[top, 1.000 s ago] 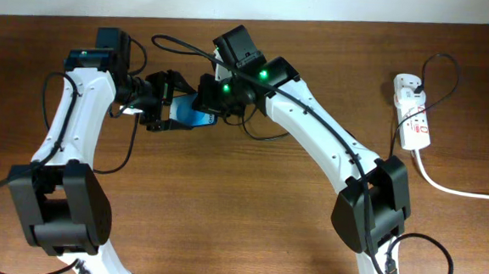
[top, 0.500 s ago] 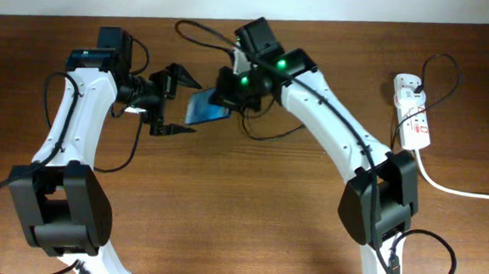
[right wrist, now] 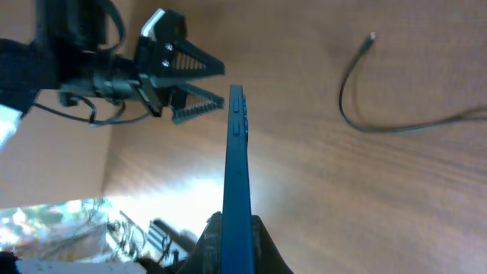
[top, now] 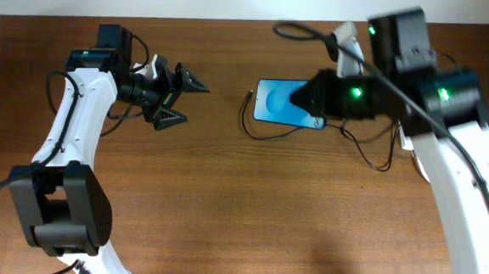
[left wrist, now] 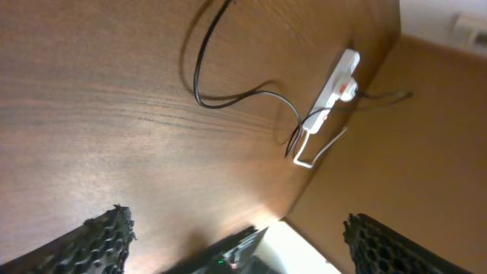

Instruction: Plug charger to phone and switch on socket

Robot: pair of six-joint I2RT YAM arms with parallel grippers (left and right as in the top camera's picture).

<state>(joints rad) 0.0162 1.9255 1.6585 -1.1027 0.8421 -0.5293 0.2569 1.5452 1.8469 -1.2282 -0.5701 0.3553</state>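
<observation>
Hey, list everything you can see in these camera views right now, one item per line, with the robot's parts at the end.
phone: one, blue screen with black edge, near the table's middle, clamped by the right gripper.
charger: one, thin black cable, looping on the table beside the phone, tip lying free.
socket: one, white with a red mark, by the far table edge in the left wrist view; hidden behind the right arm overhead.
table: one, brown wood, under everything.
left gripper: one, black, open and empty, left of the phone.
right gripper: one, black, shut on the phone's end.
</observation>
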